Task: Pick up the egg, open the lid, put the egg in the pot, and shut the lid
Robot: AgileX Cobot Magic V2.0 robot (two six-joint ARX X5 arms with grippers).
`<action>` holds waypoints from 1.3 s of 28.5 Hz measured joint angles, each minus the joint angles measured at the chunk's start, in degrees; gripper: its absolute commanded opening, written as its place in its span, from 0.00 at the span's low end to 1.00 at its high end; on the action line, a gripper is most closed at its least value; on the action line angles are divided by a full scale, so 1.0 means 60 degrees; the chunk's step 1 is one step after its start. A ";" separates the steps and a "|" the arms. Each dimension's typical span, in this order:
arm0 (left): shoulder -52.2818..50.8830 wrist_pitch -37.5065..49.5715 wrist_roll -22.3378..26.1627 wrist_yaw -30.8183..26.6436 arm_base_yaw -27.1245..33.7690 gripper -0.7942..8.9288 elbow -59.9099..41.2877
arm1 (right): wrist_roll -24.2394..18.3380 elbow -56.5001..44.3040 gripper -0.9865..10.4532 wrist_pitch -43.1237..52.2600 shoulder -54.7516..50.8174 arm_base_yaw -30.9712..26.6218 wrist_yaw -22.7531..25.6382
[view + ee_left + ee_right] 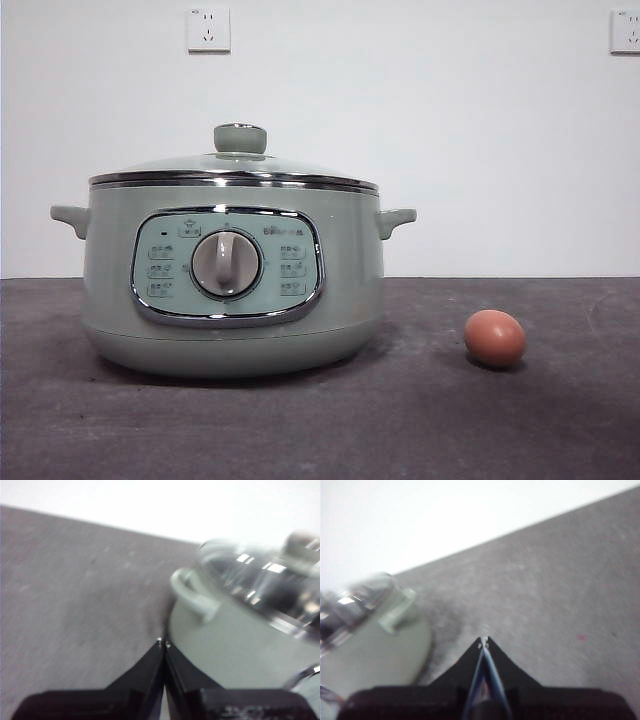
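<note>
**Both hands closed and moving, egg still on the surface**

My left hand [163, 642] hangs with its two black jaws pressed together, tips meeting, gripping nothing. It is just beside the pot [240, 645], on the side of one stubby handle [192, 594], above the dark grey surface [75, 605]. My right hand [484, 641] is likewise pressed shut and empty, over the bare surface on the pot's other side, with the pot's other handle showing off to one edge of that view. Both wrist views are blurred.

From the front, neither of my hands shows. The pot [232, 285] stands on the surface [420, 420], its chrome-framed panel and grey dial [226, 263] facing the camera. The lid [234, 168] rests closed on the pot, its steel rim seated all round and its green knob [240, 138] upright on top. The egg [494, 337] lies on its side on the surface, clear of the pot and not touching it, on the side of the pot's right-of-picture handle. Two wall sockets [208, 29] sit high on the white wall behind.
</note>
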 measured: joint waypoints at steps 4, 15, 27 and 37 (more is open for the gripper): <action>0.0288 -0.0597 -0.0208 0.0554 0.0000 0.08 0.0827 | 0.0047 0.0852 0.08 -0.0328 0.0780 0.0004 -0.0670; 0.2018 -0.2590 -0.0197 0.2922 0.0000 0.08 0.3228 | -0.1668 0.4532 0.08 -0.4346 0.3861 0.0007 -0.2725; 0.3781 -0.6273 0.1668 0.4171 0.0000 0.08 0.5690 | -0.4073 0.7796 0.08 -0.8834 0.6022 0.0528 -0.3027; 0.3967 -0.7351 0.2371 0.4164 -0.0208 0.23 0.6051 | -0.4539 0.7905 0.32 -0.9672 0.6207 0.0936 -0.3118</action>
